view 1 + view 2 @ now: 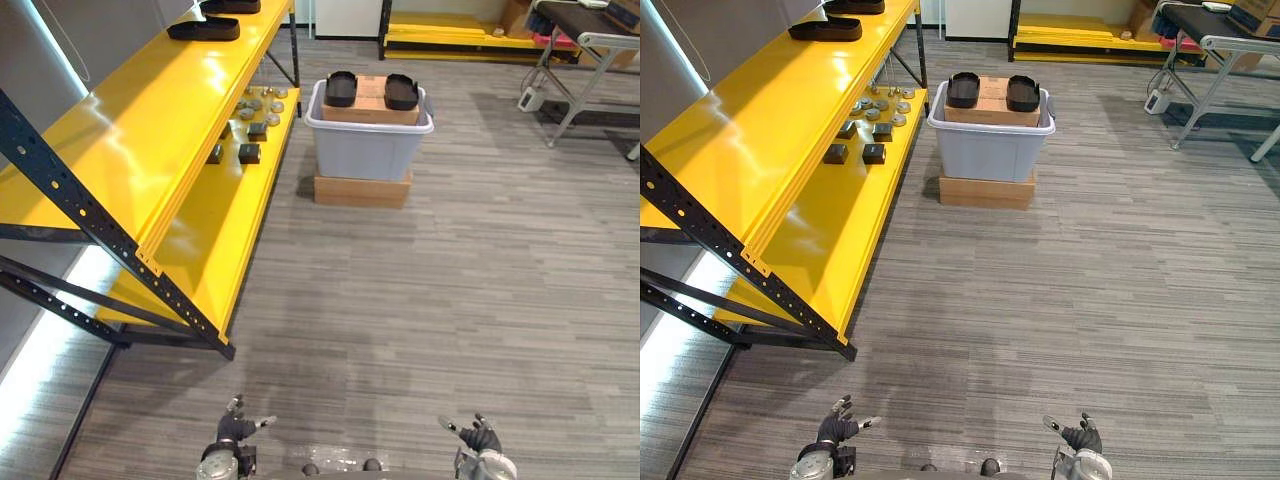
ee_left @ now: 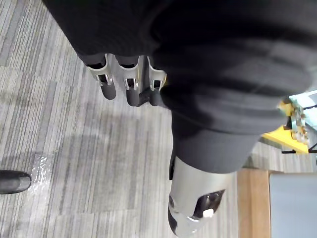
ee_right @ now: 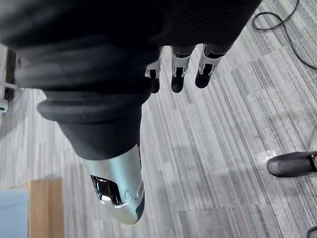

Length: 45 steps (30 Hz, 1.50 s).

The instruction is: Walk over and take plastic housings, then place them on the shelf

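Note:
Two black plastic housings (image 1: pixel 341 88) (image 1: pixel 401 91) lie side by side on a cardboard box inside a grey bin (image 1: pixel 368 148), far ahead on the floor. Two more black housings (image 1: pixel 204 29) (image 1: pixel 230 6) rest on the upper board of the yellow shelf (image 1: pixel 120 140) at the left. My left hand (image 1: pixel 236 428) and right hand (image 1: pixel 480 436) hang low at the near edge, far from the bin. Both are open and hold nothing. In the wrist views the left fingers (image 2: pixel 128 84) and right fingers (image 3: pixel 181 72) point loosely at the carpet.
The bin stands on a flat cardboard box (image 1: pixel 362 190). Small metal parts (image 1: pixel 255 112) lie on the shelf's lower board. The shelf's dark slanted braces (image 1: pixel 120 260) reach out near my left. A folding table (image 1: pixel 590 45) and another yellow rack (image 1: pixel 450 35) stand at the back.

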### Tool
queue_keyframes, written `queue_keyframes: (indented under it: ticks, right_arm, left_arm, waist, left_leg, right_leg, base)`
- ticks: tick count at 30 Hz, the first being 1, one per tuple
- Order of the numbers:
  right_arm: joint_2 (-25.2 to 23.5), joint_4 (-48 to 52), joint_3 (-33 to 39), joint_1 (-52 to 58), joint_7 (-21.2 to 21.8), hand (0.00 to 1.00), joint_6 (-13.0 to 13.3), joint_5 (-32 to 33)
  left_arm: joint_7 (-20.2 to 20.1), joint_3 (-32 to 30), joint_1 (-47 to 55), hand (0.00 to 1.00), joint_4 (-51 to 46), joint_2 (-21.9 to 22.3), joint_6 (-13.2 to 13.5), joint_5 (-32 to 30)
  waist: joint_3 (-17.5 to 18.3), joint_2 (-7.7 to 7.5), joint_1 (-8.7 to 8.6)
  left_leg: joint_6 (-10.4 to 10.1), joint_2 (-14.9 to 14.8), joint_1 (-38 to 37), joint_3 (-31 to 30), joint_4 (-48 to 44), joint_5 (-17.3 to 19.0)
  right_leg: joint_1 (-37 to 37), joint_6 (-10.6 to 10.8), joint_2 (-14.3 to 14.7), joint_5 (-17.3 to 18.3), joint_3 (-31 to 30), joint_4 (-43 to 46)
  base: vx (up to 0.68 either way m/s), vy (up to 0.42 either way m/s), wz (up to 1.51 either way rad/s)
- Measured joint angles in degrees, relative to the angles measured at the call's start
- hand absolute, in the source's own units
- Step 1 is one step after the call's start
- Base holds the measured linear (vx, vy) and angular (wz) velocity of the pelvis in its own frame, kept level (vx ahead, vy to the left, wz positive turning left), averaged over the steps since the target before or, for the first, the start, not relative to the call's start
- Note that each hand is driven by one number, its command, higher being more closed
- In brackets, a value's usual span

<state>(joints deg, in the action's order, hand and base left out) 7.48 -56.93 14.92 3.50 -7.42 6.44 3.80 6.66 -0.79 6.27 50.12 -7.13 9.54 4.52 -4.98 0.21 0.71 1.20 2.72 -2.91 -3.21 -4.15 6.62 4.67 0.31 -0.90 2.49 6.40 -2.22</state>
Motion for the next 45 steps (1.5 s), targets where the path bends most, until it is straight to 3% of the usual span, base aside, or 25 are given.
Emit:
queue_keyframes:
  ticks: [20, 25, 27, 30, 32, 34, 36, 37, 38, 39, 40, 41, 42, 43, 44, 45]
  right_arm:
    - [1.2, 2.2, -0.2, -0.8, -0.2, 0.00, -0.1, -1.0]
    - [1.0, 5.0, 0.5, -1.7, -0.5, 0.00, -0.1, 1.4]
    - [1.1, 6.6, 1.3, -1.9, -1.4, 0.00, -0.1, 2.4]
    - [0.9, 6.9, 1.5, -3.1, -2.3, 0.00, -0.1, 2.7]
    - [0.2, 8.5, 1.5, -2.7, -2.5, 0.00, -0.4, 2.9]
    - [-0.2, 9.5, 1.1, -1.9, -2.5, 0.00, -0.4, 2.9]
    - [-0.2, 10.0, 0.7, -2.2, -2.5, 0.00, -0.4, 2.9]
    - [0.1, 10.2, 0.7, -3.2, -2.5, 0.00, -0.4, 2.9]
    - [1.1, 10.4, 0.3, -4.1, -2.5, 0.00, -0.4, 2.9]
    - [1.7, 10.6, -0.1, -4.5, -2.5, 0.00, -0.4, 2.9]
    - [2.4, 10.8, -0.4, -5.3, -2.5, 0.00, -0.4, 2.8]
    - [2.5, 10.8, -0.3, -5.5, -2.6, 0.00, -0.4, 2.8]
    - [2.6, 10.8, -0.4, -5.4, -2.6, 0.00, -0.4, 2.8]
    - [2.8, 10.8, -0.4, -5.4, -2.6, 0.00, -0.4, 2.8]
    - [3.2, 10.7, -0.2, -6.0, -2.6, 0.00, -0.5, 2.8]
    - [2.9, 10.7, -0.4, -6.9, -2.6, 0.00, -0.5, 2.8]
  left_arm:
    - [0.1, -2.1, 1.8, 0.00, -1.8, 0.0, 0.4, -0.1]
    - [1.1, -2.2, 3.0, 0.00, -6.8, 0.0, 0.4, 0.0]
    - [1.1, -2.2, 3.9, 0.00, -10.0, 0.1, 0.4, 0.0]
    - [1.1, -2.6, 4.1, 0.00, -13.7, 0.1, 0.7, 0.5]
    - [1.1, -2.5, 4.0, 0.00, -15.7, 0.1, 0.9, 1.0]
    - [1.2, -2.5, 4.1, 0.00, -15.9, -0.2, 0.9, 1.3]
    - [1.2, -2.1, 4.7, 0.00, -15.8, -0.4, 0.9, 1.5]
    - [1.3, -2.1, 4.5, 0.00, -15.7, -0.4, 0.8, 1.6]
    - [1.3, -1.9, 3.8, 0.00, -15.5, -0.2, 0.8, 1.7]
    - [1.5, -1.7, 3.3, 0.00, -15.2, 0.0, 0.8, 1.7]
    - [2.2, -1.3, 2.3, 0.00, -14.6, -0.2, 0.8, 1.7]
    - [2.5, -1.0, 1.6, 0.00, -13.7, -0.7, 0.9, 1.6]
    - [2.5, -0.9, 1.4, 0.00, -13.3, -1.0, 0.8, 1.6]
    - [2.5, -0.9, 1.5, 0.00, -12.8, -0.6, 0.8, 1.6]
    - [2.5, -1.0, 0.7, 0.00, -12.4, 0.1, 0.9, 1.6]
    - [2.5, -1.1, -0.4, 0.00, -12.1, 0.1, 0.9, 1.6]
  waist:
    - [-1.1, 0.58, -0.03]
    - [-1.8, 0.99, 0.05]
    - [-2.2, 1.66, 0.05]
    - [-2.7, 2.03, 0.09]
    - [-4.7, 1.85, 0.01]
    - [-5.5, 1.18, 0.01]
    - [-5.9, 1.45, 0.11]
    - [-6.4, 1.52, -0.26]
    - [-7.2, 2.73, -0.73]
    - [-7.3, 2.76, -0.89]
    - [-7.7, 2.88, -1.51]
    - [-7.7, 1.93, -1.85]
    - [-7.5, 1.34, -2.19]
    - [-7.4, 1.60, -3.23]
    - [-7.1, 3.34, -3.19]
    - [-7.2, 3.57, -3.00]
  left_leg:
    - [0.2, -0.2, 0.9, 0.0, 0.2, 0.3]
    - [0.8, -0.8, 3.3, 2.1, -3.1, 3.1]
    - [1.3, -1.1, 4.9, 3.1, -6.9, 5.6]
    - [2.6, -0.8, 6.1, 5.2, -11.2, 9.2]
    - [4.0, -0.2, 3.6, 5.5, -12.7, 11.6]
    - [4.4, 0.5, 0.9, 5.3, -12.7, 13.5]
    - [4.2, 0.3, -1.1, 5.2, -12.3, 15.0]
    - [3.7, -0.7, -2.5, 4.9, -11.2, 15.3]
    - [3.0, -2.4, -4.2, 4.6, -9.6, 15.6]
    - [2.5, -3.4, -5.1, 4.4, -8.9, 15.7]
    - [0.6, -4.3, -6.6, 3.5, -8.0, 15.4]
    - [-0.7, -4.2, -8.3, 2.2, -7.8, 15.6]
    - [-1.6, -4.2, -9.3, 1.4, -8.1, 16.1]
    - [-2.8, -5.2, -10.8, -0.4, -9.6, 16.8]
    - [-4.4, -7.2, -9.3, -0.8, -12.6, 15.9]
    - [-7.1, -7.8, -7.0, -0.9, -17.6, 12.8]
  right_leg:
    - [-1.6, 0.2, 0.2, -0.3, -0.7, 0.2]
    - [-3.9, 0.7, 0.8, 0.6, -3.4, 1.8]
    - [-5.9, 1.2, 0.9, 2.8, -4.1, 5.6]
    - [-12.3, 3.7, 0.2, 9.2, -5.9, 19.6]
    - [-18.8, 5.0, -1.7, 11.6, -3.9, 37.7]
    - [-22.4, 4.0, -4.5, 14.2, 0.2, 46.2]
    - [-26.2, 3.7, -5.6, 15.5, 3.8, 44.9]
    - [-28.7, 3.7, -5.1, 15.3, 5.0, 41.4]
    - [-31.4, 3.3, -3.8, 13.3, 6.5, 36.2]
    - [-32.5, 3.1, -2.7, 11.1, 7.1, 32.4]
    - [-34.0, 3.0, -1.5, 5.1, 7.4, 23.1]
    - [-34.6, 1.6, -1.1, -0.2, 7.4, 16.8]
    - [-34.5, 0.6, -1.0, -3.1, 7.6, 14.7]
    - [-34.2, -4.4, -1.2, -13.2, 7.6, 16.2]
    - [-35.1, -6.3, 0.1, -10.2, 8.7, 19.3]
    - [-35.0, -6.5, 0.9, -7.8, 9.3, 21.0]
  base:
    - [0.00, -0.002, -0.02]
    - [0.06, 0.016, -0.27]
    - [0.09, 0.044, -0.27]
    - [0.10, 0.081, -0.31]
    - [0.14, 0.101, 0.00]
    - [0.21, 0.087, 0.00]
    - [0.29, 0.071, -0.04]
    - [0.38, 0.019, 0.16]
    - [0.51, -0.015, 0.20]
    - [0.56, -0.050, 0.30]
    - [0.64, -0.101, 0.37]
    - [0.58, -0.124, 0.43]
    - [0.64, -0.184, 0.55]
    - [0.64, -0.199, 0.34]
    - [0.64, -0.213, 0.26]
    - [0.64, -0.239, -0.05]
